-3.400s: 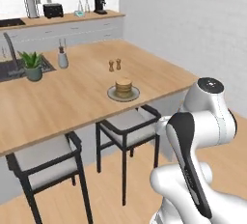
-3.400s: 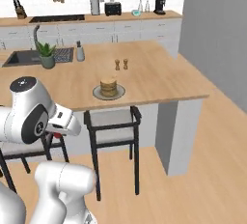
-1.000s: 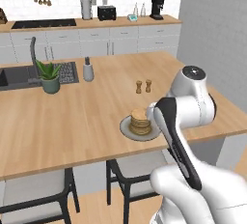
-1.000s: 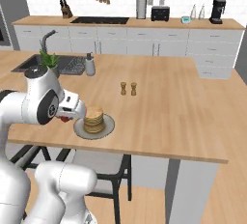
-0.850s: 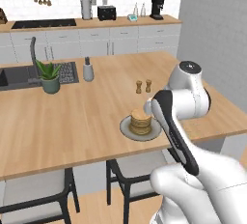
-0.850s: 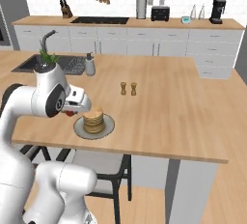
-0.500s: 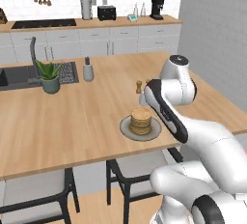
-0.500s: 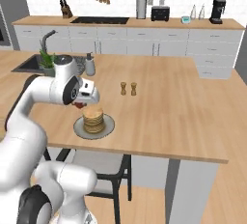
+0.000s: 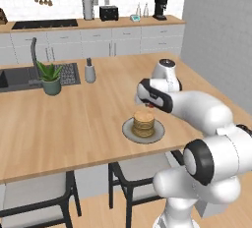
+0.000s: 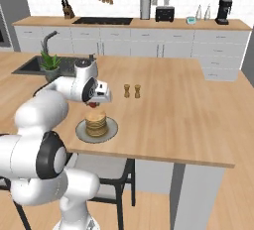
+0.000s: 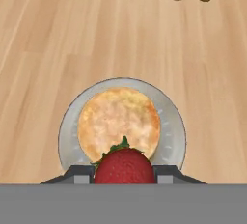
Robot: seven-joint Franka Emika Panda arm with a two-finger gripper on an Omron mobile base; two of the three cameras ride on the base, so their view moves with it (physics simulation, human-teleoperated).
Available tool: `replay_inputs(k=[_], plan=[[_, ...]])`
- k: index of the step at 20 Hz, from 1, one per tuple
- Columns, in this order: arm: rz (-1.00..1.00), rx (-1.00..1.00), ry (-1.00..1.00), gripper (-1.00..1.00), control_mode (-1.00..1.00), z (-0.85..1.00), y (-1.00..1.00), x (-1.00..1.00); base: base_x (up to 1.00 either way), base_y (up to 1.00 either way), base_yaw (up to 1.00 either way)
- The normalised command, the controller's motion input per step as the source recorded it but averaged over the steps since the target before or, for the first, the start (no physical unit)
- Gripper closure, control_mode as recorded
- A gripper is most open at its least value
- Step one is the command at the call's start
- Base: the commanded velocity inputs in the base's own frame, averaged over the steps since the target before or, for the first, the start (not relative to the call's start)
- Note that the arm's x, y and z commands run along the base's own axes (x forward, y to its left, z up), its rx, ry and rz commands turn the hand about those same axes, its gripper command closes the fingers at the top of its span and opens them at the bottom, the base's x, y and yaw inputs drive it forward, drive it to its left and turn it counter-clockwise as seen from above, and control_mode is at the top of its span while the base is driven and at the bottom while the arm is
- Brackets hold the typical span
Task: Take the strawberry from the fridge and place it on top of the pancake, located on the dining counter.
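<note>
Claw (image 10: 93,103) grasps the strawberry (image 11: 124,166) above the pancake (image 11: 119,123); two shakers (image 10: 132,91) stand beyond (close together).

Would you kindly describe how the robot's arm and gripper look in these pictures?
The arm is built of glossy white, rounded segments joined by dark grey to black round joints. Its hand is white with a dark band near the wrist. The gripper has two small dark fingers with flat grey tips. No cables are visible.
</note>
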Motion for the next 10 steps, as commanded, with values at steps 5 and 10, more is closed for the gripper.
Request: replay_inputs(k=[5, 10], plan=[[0.0, -0.08, 0.09, 1.0, -1.0, -0.59, 0.0, 0.67, 0.0, 0.0, 0.0], [0.0, -0.03, 0.02, 1.0, -1.0, -0.21, 0.0, -0.12, 0.0, 0.0, 0.0]])
